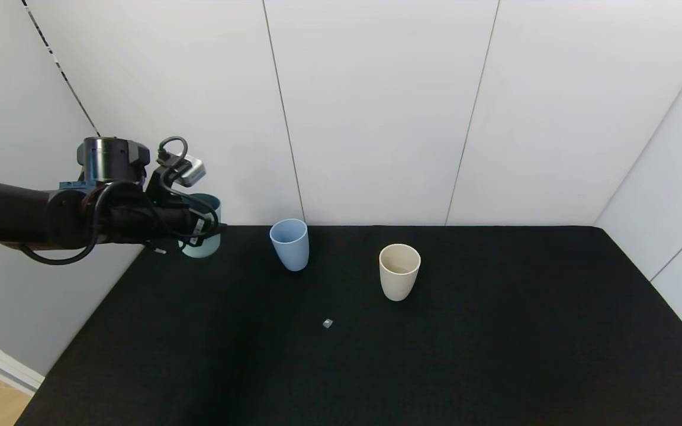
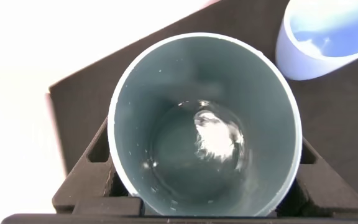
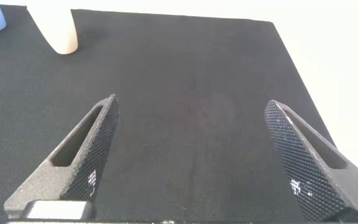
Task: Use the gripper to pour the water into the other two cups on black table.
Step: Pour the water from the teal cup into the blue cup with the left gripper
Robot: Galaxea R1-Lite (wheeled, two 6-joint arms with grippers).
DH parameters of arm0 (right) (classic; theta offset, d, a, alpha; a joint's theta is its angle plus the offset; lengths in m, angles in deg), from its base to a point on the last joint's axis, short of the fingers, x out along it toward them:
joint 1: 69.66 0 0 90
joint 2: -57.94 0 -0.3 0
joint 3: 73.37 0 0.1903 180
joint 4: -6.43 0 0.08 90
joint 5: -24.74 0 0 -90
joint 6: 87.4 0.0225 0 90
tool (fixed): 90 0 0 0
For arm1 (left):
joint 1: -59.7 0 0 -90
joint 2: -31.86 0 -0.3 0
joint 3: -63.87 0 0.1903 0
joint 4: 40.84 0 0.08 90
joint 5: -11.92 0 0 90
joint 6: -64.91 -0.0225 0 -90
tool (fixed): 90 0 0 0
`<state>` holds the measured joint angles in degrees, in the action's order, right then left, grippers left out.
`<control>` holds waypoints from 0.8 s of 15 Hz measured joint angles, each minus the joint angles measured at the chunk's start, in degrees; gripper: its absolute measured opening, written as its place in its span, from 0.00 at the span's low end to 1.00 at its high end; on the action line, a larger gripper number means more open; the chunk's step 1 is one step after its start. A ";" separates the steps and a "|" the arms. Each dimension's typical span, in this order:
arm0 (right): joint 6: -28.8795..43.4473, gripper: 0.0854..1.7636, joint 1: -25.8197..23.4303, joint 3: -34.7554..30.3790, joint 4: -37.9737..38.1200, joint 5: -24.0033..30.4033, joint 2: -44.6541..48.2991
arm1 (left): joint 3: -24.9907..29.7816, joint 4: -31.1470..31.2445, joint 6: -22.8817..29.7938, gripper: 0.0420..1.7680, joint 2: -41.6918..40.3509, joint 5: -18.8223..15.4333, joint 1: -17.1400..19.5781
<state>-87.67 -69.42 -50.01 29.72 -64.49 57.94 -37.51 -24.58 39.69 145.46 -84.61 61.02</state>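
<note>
My left gripper [image 1: 202, 234] is shut on a teal-green cup [image 1: 206, 245] and holds it upright above the back left corner of the black table [image 1: 376, 355]. The left wrist view looks down into this cup [image 2: 205, 124], and water lies in its bottom. The light blue cup [image 1: 289, 244] stands to its right near the back wall and also shows in the left wrist view [image 2: 328, 37]. The cream-beige cup [image 1: 399, 271] stands further right, upright, and shows in the right wrist view [image 3: 58, 28]. My right gripper [image 3: 191, 162] is open and empty over bare tabletop, out of the head view.
A small clear speck [image 1: 327, 323] lies on the table in front of the two cups. White wall panels [image 1: 376, 106] border the table at the back and right. The table's left edge drops off beside my left arm.
</note>
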 joint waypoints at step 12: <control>-0.02 0.97 0.00 0.00 0.00 0.00 0.00 | -18.38 15.48 -8.29 0.67 8.96 11.91 -7.55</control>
<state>-87.69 -69.42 -50.01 29.72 -64.49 57.94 -55.89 -9.10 31.40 154.42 -72.70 53.48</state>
